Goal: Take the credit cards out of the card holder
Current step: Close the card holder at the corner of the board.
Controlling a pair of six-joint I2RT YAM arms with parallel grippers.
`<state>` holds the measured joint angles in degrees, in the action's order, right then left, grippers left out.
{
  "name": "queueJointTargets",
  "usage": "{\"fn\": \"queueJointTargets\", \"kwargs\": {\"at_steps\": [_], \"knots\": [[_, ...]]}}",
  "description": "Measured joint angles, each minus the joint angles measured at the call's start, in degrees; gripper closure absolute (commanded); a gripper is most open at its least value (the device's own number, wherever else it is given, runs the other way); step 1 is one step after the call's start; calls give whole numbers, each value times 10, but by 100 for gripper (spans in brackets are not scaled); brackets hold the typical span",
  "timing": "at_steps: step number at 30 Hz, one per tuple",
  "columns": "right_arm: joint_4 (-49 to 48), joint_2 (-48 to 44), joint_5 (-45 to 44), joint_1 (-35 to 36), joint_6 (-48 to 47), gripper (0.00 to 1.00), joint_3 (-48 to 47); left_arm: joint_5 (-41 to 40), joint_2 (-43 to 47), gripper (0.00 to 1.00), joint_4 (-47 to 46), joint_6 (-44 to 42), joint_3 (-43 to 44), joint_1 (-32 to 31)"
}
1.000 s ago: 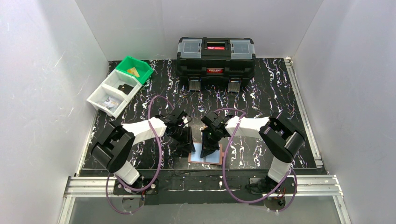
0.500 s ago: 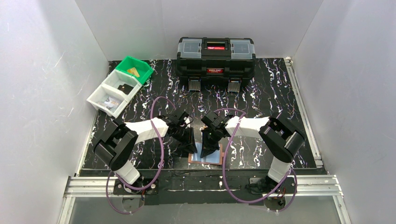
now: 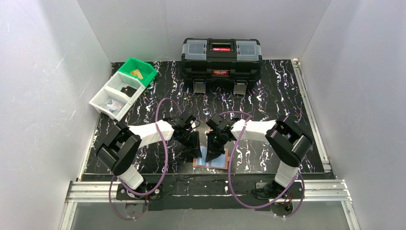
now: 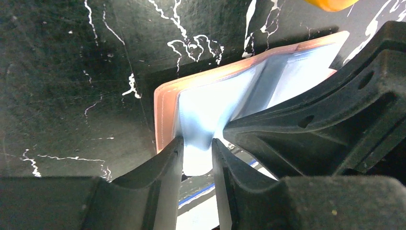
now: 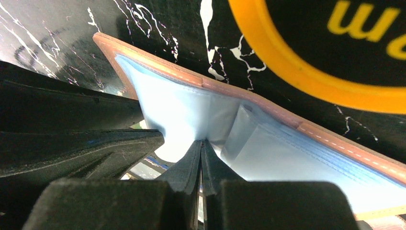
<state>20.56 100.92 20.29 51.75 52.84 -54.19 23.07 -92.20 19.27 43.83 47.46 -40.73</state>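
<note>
The card holder (image 3: 218,163) lies open near the table's front edge, tan leather outside with pale bluish clear sleeves inside. My left gripper (image 3: 195,152) stands over its left half. In the left wrist view its jaws (image 4: 196,141) are a finger's width apart, with a fold of the sleeve (image 4: 210,103) filling the gap. My right gripper (image 3: 211,154) is shut tight on another fold of sleeve (image 5: 191,115), its tips (image 5: 202,143) pressed together. A whitish table edge (image 4: 210,208) with a blue stripe shows low between the left fingers. I see no credit cards.
A round yellow tape measure (image 5: 261,36) lies just beyond the holder. A black toolbox (image 3: 221,58) stands at the back centre. One green bin (image 3: 138,71) and two white bins (image 3: 117,96) sit at the back left. The aluminium rail (image 3: 206,187) runs just in front of the holder.
My left arm has edged slightly to the right, toward the holder's middle. The right arm and the card holder stay where they were.
</note>
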Motion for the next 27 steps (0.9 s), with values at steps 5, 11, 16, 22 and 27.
{"fn": "queueJointTargets", "kwargs": {"at_steps": [5,11,16,22,27], "knots": [[0,0,0,0,0,92,0,-21,6,68,23,-10,3,0],[0,0,0,0,0,92,0,-19,7,70,21,-14,5,-2],[-1,0,0,0,0,92,1,10,1,78,-6,-2,-4,0],[-2,0,2,0,0,92,1,50,-13,82,-47,17,-10,-2],[-2,0,2,0,0,92,2,38,-9,77,-42,16,-9,-3]]}}
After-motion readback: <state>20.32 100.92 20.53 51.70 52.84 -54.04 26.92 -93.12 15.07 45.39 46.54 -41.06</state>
